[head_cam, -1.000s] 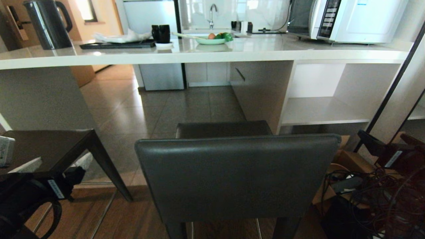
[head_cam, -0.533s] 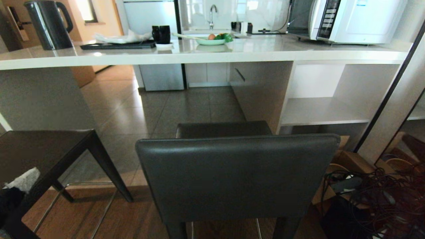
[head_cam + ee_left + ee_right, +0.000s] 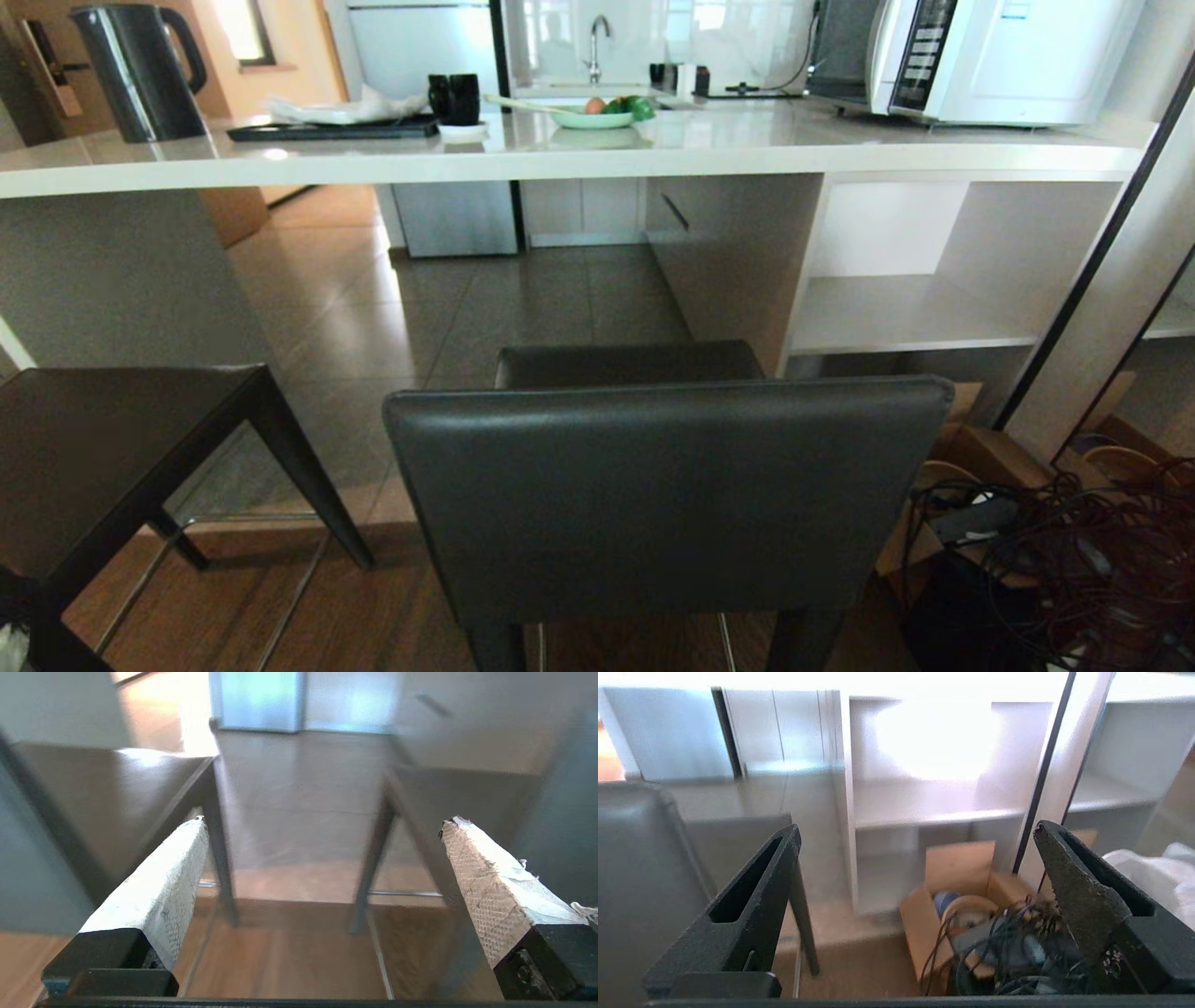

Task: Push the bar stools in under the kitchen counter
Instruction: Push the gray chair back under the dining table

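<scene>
One bar stool stands in the middle foreground, its dark grey backrest [image 3: 667, 495] towards me and its seat [image 3: 630, 362] pointing at the kitchen counter [image 3: 560, 154]. The second bar stool [image 3: 103, 448] is at the left, only its dark seat and legs showing. Neither gripper appears in the head view. In the left wrist view my left gripper [image 3: 325, 821] is open and empty, aimed at the floor gap between the left stool [image 3: 107, 793] and the other stool [image 3: 467, 798]. My right gripper [image 3: 917, 827] is open and empty, beside the stool's backrest [image 3: 640, 858].
A kettle [image 3: 140, 70], black tray [image 3: 331, 128], bowl of vegetables [image 3: 597, 114] and microwave [image 3: 971, 56] stand on the counter. White open shelves [image 3: 906, 313] fill its right end. A cardboard box [image 3: 957, 882] and tangled cables [image 3: 1074, 569] lie on the floor at right.
Both grippers, seen at the lower left and right edges a second ago, have dropped out of the head view. The stools have not moved.
</scene>
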### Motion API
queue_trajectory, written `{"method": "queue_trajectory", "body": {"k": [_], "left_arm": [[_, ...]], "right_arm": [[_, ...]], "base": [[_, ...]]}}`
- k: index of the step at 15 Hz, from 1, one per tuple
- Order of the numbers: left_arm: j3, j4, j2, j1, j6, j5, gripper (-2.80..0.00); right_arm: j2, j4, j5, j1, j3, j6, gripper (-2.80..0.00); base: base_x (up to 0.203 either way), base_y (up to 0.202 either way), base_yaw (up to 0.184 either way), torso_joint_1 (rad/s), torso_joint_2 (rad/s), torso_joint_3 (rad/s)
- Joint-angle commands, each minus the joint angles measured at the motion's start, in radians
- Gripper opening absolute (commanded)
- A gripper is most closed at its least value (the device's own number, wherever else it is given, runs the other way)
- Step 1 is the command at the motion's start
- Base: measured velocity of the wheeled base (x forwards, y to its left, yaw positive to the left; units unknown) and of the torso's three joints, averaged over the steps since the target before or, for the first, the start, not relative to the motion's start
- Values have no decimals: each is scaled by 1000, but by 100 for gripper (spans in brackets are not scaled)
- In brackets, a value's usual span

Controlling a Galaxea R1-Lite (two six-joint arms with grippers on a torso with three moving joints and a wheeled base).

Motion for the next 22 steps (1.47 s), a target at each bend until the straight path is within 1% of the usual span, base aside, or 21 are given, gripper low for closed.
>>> {"method": "queue_trajectory", "body": {"k": [1, 2, 3, 4, 6, 7, 8, 9, 11, 12, 13, 15, 16, 17, 18, 19, 20, 22], "left_arm": [[17, 68, -171, 9, 5, -48, 0], [26, 136, -220, 12, 19, -64, 0], [45, 163, -235, 13, 34, -68, 0], [84, 161, -230, 14, 47, -68, 0], [125, 145, -226, 14, 77, -68, 0], [131, 146, -226, 14, 88, -72, 0], [139, 146, -227, 14, 94, -73, 0], [153, 142, -227, 14, 93, -72, 0], [166, 139, -227, 14, 92, -70, 0], [168, 139, -227, 14, 95, -71, 0], [172, 139, -227, 14, 98, -71, 0], [177, 146, -226, 16, 98, -79, 0], [177, 144, -226, 16, 101, -80, 0], [181, 141, -226, 16, 110, -76, 0], [199, 153, -227, 15, 103, -53, 0], [198, 153, -226, 15, 72, -47, 0], [198, 154, -226, 17, 70, -47, 0], [198, 162, -226, 17, 105, -51, 0]], "right_arm": [[-146, -40, 3, -1, 72, -9, 0], [-143, -71, 15, -2, 132, -33, 0], [-140, -87, 42, -2, 178, -61, 0], [-138, -99, 79, -2, 223, -77, 0], [-137, -158, 208, -2, 273, -88, 0], [-137, -176, 293, -2, 263, -87, 0], [-138, -166, 346, -1, 214, -76, 0], [-138, -124, 382, 0, 129, -44, 0], [-139, 4, 434, 1, -31, 47, 0], [-139, 26, 444, 1, -62, 60, 0], [-139, 24, 448, 1, -54, 56, 0], [-139, -59, 467, 1, 70, 14, 0], [-139, -116, 526, 1, 120, -42, 0], [-139, -132, 562, 1, 130, -64, 0], [-139, -138, 514, 1, 132, -63, 0], [-139, -144, 431, 1, 153, -62, 0], [-139, -166, 364, 1, 202, -62, 0], [-139, -249, 315, 2, 278, -63, 0]], "base": [[0, 0, 0, 0, 0, 0], [0, 0, 0, 0, 0, 0], [0, 0, 0, 0, 0, 0], [0, 0, 0, 0, 0, 0], [0, 0, 0, 0, 0, 0], [0, 0, 0, 0, 0, 0], [0, 0, 0, 0, 0, 0], [0, 0, 0, 0, 0, 0], [0, 0, 0, 0, 0, 0], [0, 0, 0, 0, 0, 0], [0, 0, 0, 0, 0, 0], [0, 0, 0, 0, 0, 0], [0, 0, 0, 0, 0, 0], [0, 0, 0, 0, 0, 0], [0, 0, 0, 0, 0, 0], [0, 0, 0, 0, 0, 0], [0, 0, 0, 0, 0, 0], [0, 0, 0, 0, 0, 0]]}}
